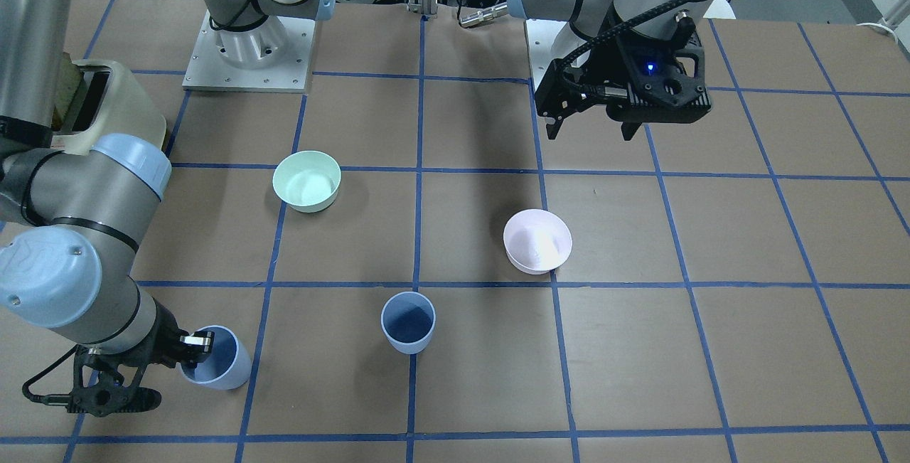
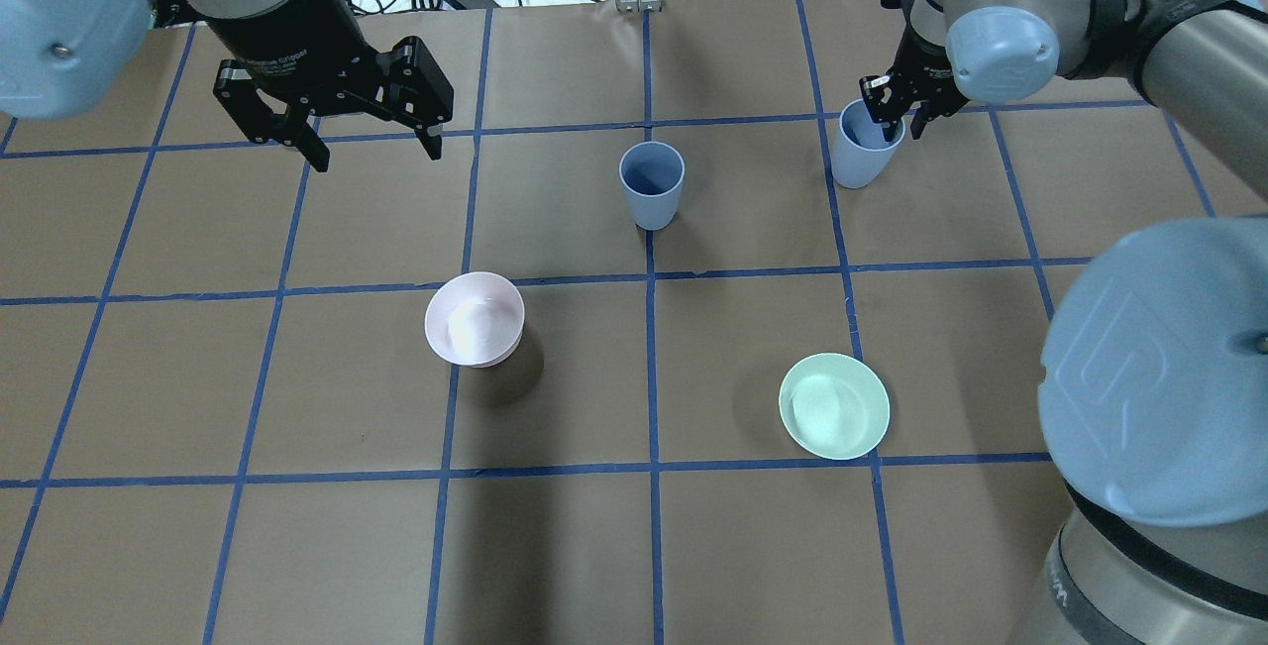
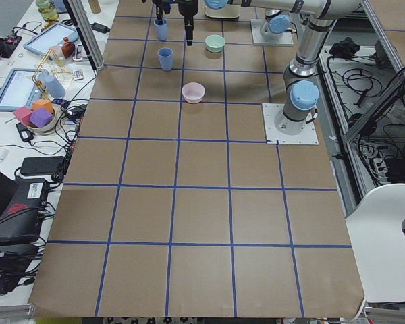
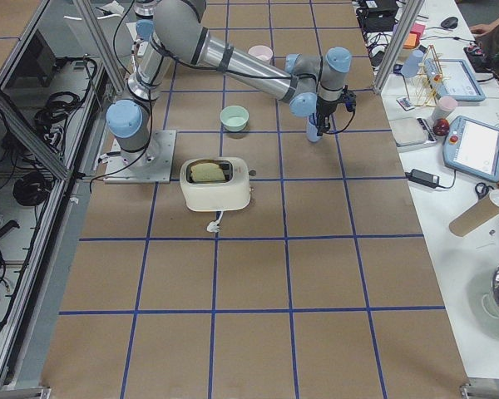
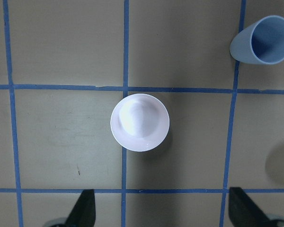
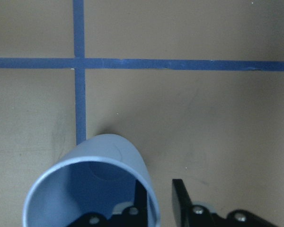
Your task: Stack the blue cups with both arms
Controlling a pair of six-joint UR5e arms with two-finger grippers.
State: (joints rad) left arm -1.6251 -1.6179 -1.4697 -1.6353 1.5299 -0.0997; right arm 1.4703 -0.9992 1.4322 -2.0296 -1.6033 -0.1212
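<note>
One blue cup [image 2: 651, 184] stands upright near the table's middle; it also shows in the front view [image 1: 407, 322] and the left wrist view [image 5: 262, 40]. The second blue cup [image 2: 854, 152] is at the far right, on or just above the table. My right gripper [image 2: 892, 115] is closing on its rim, one finger inside and one outside, as the right wrist view [image 6: 158, 203] shows on the cup [image 6: 92, 184]. My left gripper [image 2: 374, 158] is open and empty, hovering left of the middle cup.
A pale pink bowl [image 2: 475, 318] sits directly below the left gripper's camera [image 5: 139, 122]. A mint-green bowl [image 2: 834, 405] sits on the right side, nearer the robot. A cream toaster [image 1: 106, 107] stands by the right arm's base. Cables and clutter line the table's far edge.
</note>
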